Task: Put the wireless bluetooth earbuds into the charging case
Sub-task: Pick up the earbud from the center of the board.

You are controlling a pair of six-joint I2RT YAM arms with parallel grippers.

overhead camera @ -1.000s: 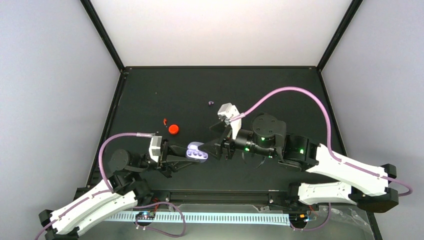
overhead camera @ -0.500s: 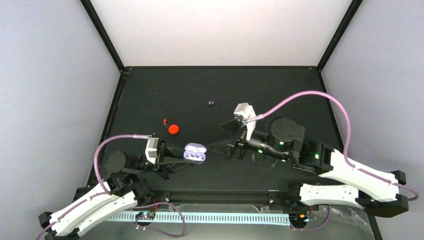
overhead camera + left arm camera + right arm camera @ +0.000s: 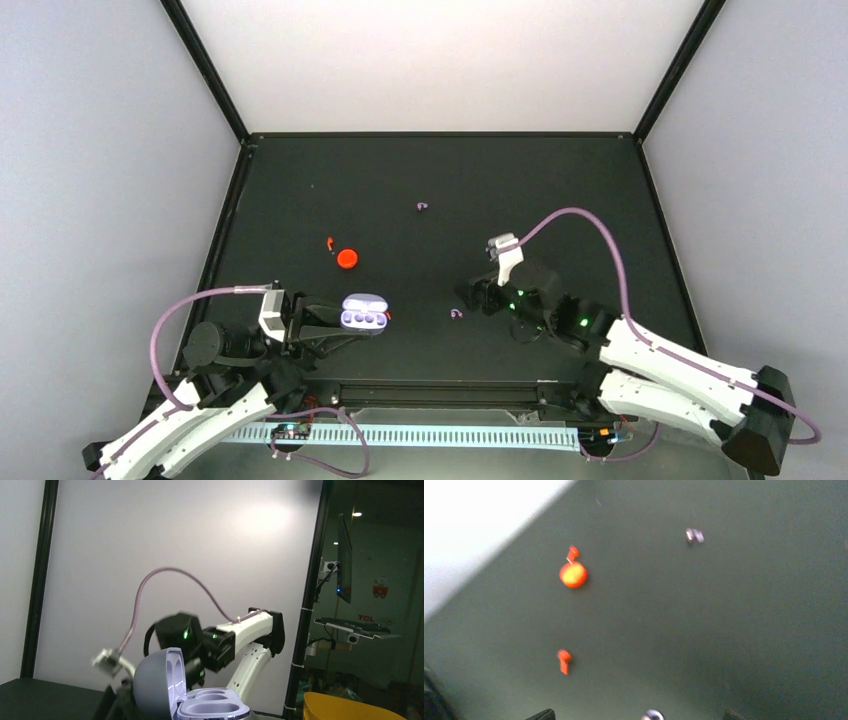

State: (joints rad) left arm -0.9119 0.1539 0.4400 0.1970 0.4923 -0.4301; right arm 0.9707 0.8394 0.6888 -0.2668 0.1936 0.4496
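Left gripper (image 3: 342,322) is closed down narrow on the lavender charging case (image 3: 364,313), near-left of the desk (image 3: 560,180), just ahead of the left arm's base. Can't tell if the case touches the desk or is held just above it. The lid (image 3: 156,682) is flipped open and stands upright. From the left wrist view both wells in the base look empty.

Right gripper (image 3: 468,298) is spread wide with nothing in it. It sits low over the desk near centre, right of the lavender case and well apart from it. In the right wrist view its fingertips (image 3: 541,714) only poke in at the bottom edge, far apart. The near lavender earbud (image 3: 653,714) lies on the desk between them, cut off by the frame edge. It doesn't look to be touching either tip.

The far lavender earbud (image 3: 422,207) lies alone toward the back of the desk, about mid-width.

The red-orange case (image 3: 347,258), a small round puck, sits left of centre. One red-orange earbud (image 3: 329,242) is just beside it on its far-left side. The second red-orange earbud (image 3: 564,660) is loose on the desk, closer to the right wrist camera than the puck. That view is blurred, so no detail on the bud.

All four buds are on the desk, none in a case.
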